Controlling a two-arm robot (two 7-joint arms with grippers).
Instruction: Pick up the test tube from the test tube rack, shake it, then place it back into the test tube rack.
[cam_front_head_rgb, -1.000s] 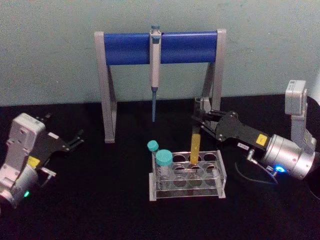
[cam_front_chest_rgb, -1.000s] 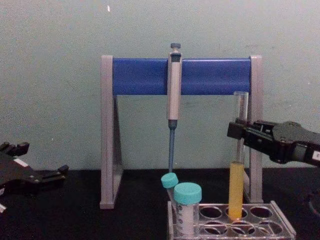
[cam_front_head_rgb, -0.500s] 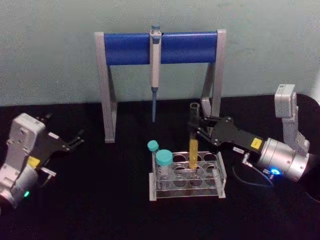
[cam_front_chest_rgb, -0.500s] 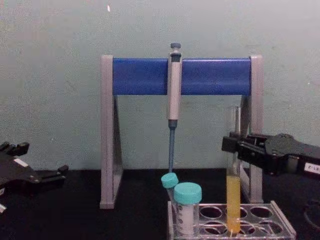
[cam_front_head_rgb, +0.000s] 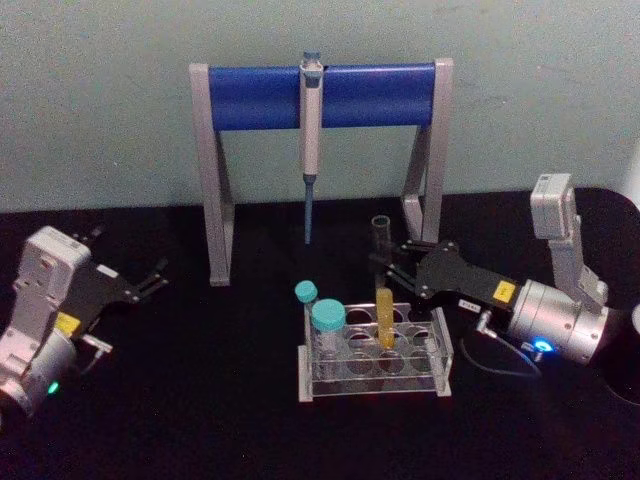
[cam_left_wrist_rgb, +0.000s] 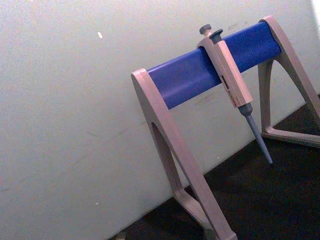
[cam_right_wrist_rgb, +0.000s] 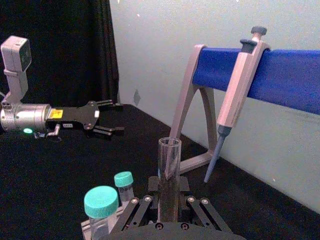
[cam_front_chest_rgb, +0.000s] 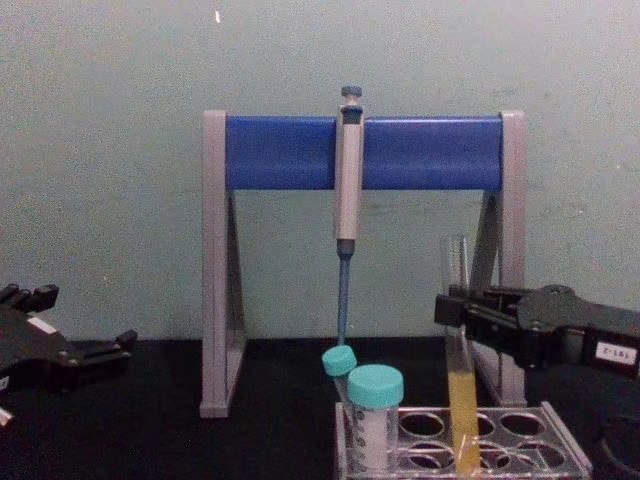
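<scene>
The test tube (cam_front_head_rgb: 382, 285) is a long clear tube with yellow liquid in its lower part, standing upright with its bottom down in a back-row hole of the clear test tube rack (cam_front_head_rgb: 441, 352). My right gripper (cam_front_head_rgb: 386, 268) reaches in from the right and is shut on the tube's middle, above the rack. In the chest view the test tube (cam_front_chest_rgb: 459, 300) rises from the rack (cam_front_chest_rgb: 530, 445) with the right gripper (cam_front_chest_rgb: 451, 308) on it. The right wrist view has the tube (cam_right_wrist_rgb: 169, 162) between its fingers. My left gripper (cam_front_head_rgb: 152, 281) rests open at the far left, away from the rack.
A tall grey-and-blue pipette stand (cam_front_head_rgb: 250, 97) stands behind the rack, with a pipette (cam_front_head_rgb: 310, 130) hanging from its bar. Two teal-capped tubes (cam_front_head_rgb: 327, 320) occupy the rack's left end. A pale wall closes off the back of the black table.
My right gripper has come down and slightly nearer, lowering the test tube so its bottom sinks deeper into the rack hole. The left arm has not moved.
</scene>
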